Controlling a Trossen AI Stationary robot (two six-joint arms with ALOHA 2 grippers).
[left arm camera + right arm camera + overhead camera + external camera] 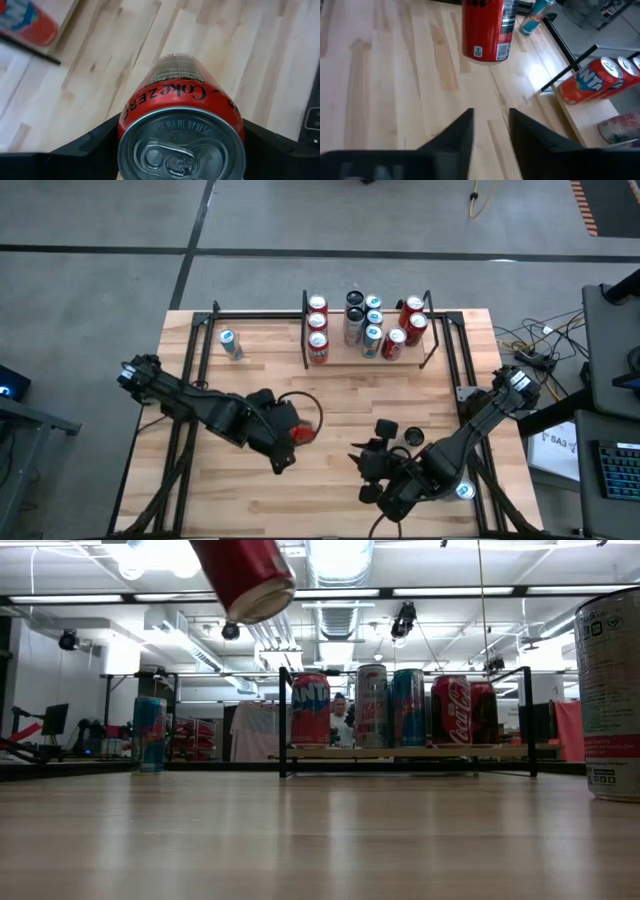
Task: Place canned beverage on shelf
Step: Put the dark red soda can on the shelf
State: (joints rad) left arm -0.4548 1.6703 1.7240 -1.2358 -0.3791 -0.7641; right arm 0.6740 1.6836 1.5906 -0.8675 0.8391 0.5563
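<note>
My left gripper [293, 432] is above the table's middle, shut on a red Coke Zero can [182, 100]. The low view shows this can [245, 575] lifted and tilted, high above the tabletop. The shelf [345, 357], a light-wood board with black rails, stands at the far middle and carries several upright cans. My right gripper [362, 468] is near the table's front right. It is slightly open and empty, with its fingers [470, 125] pointing toward the held can [485, 30]. My left gripper pinches the can's side wall near its top end [131, 131] between its two fingers, one on each side. The fingers come from above, pointing down, and lie along the can. The can hangs below them, clear of the table, its bottom end tilted.
A blue can [230, 345] stands on the table left of the shelf. Two cans [398, 432] stand beside my right gripper. A pale can [610, 690] stands close to the low camera at its right. Bare wood lies between the grippers and the shelf.
</note>
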